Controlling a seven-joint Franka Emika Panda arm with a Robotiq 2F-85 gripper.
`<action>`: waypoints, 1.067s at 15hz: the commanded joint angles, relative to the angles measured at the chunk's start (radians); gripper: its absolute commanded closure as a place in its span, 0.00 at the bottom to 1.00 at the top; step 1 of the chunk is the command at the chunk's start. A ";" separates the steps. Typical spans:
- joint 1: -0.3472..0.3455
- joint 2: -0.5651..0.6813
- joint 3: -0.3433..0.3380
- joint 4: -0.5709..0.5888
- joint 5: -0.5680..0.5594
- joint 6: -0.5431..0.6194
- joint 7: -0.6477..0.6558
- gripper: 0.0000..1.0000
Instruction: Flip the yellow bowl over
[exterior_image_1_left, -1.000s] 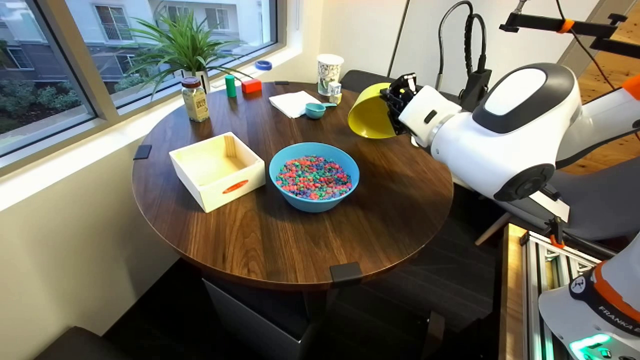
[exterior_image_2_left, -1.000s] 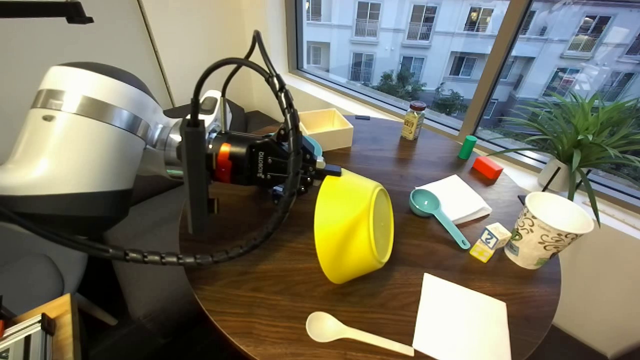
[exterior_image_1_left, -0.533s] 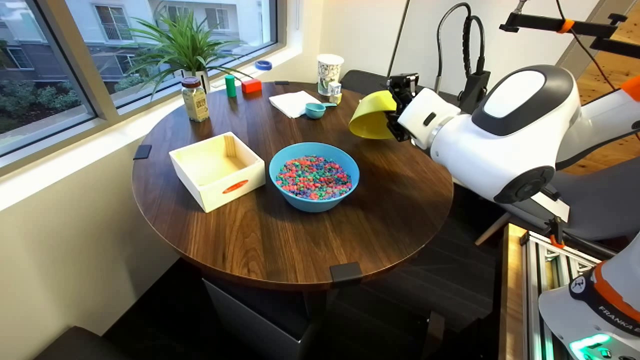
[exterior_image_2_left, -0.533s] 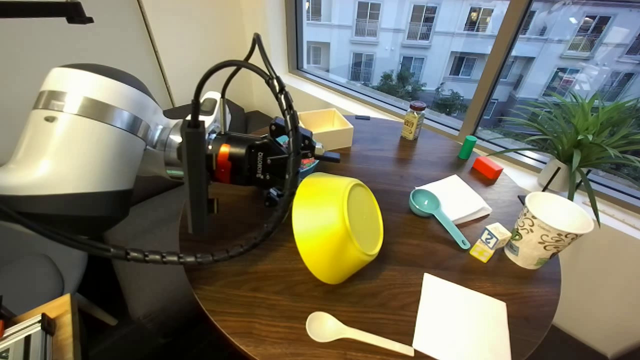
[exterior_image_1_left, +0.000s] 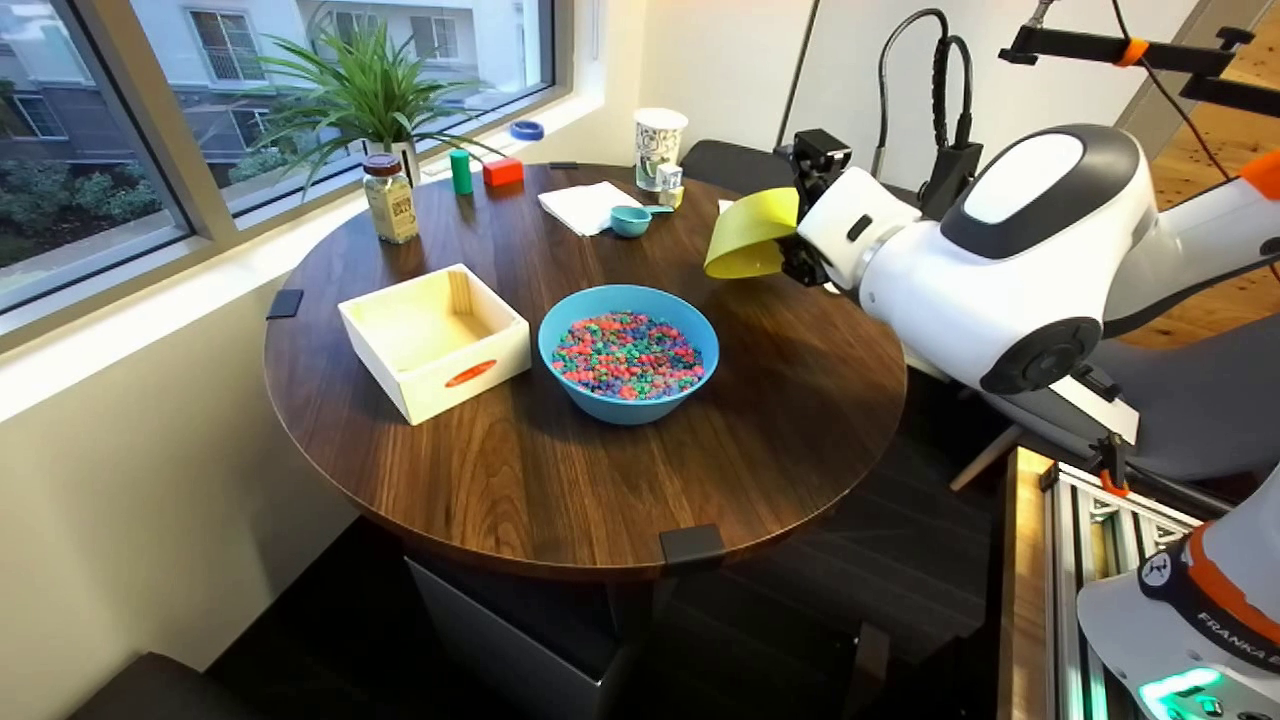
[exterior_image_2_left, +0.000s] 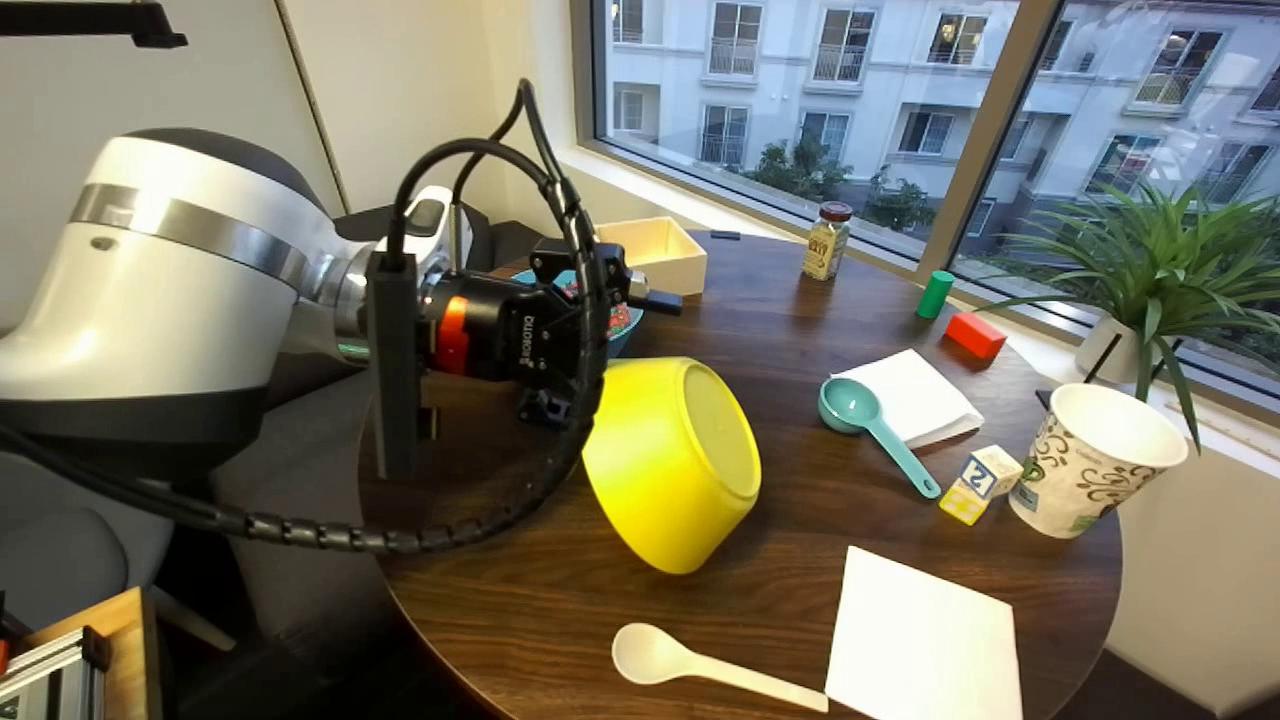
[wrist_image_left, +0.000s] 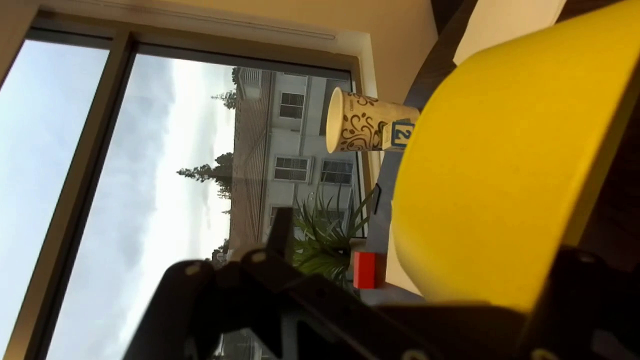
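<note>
The yellow bowl (exterior_image_2_left: 675, 465) stands tilted on the dark round table in both exterior views, its flat base facing away from the arm and partly up, its opening towards the gripper. My gripper (exterior_image_1_left: 808, 210) is open, the upper finger well clear above the bowl. The lower finger is close to the rim, partly hidden by the bowl and the hose; I cannot tell whether it touches. In the wrist view the bowl's yellow outside (wrist_image_left: 500, 175) fills the right side, between the widely spread jaws of the gripper (wrist_image_left: 425, 240).
A blue bowl (exterior_image_1_left: 625, 408) of colourful bits and a wooden box (exterior_image_1_left: 465, 385) stand on the table (exterior_image_1_left: 560, 480). Around the yellow bowl lie a wooden spoon (exterior_image_2_left: 655, 655), white papers (exterior_image_2_left: 925, 640), a teal scoop (exterior_image_2_left: 850, 405), letter blocks (exterior_image_2_left: 980, 485) and a paper cup (exterior_image_2_left: 1090, 470).
The gripper has opened from its hold on the bowl's rim, its upper finger swinging up and away. The bowl has tipped over slightly and lowered, its base turning more upward.
</note>
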 joint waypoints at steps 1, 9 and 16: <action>0.010 0.002 -0.030 0.014 0.076 0.046 0.016 0.00; 0.001 0.002 -0.053 0.029 0.282 0.152 -0.001 0.00; -0.012 0.005 -0.076 0.053 0.449 0.232 -0.004 0.00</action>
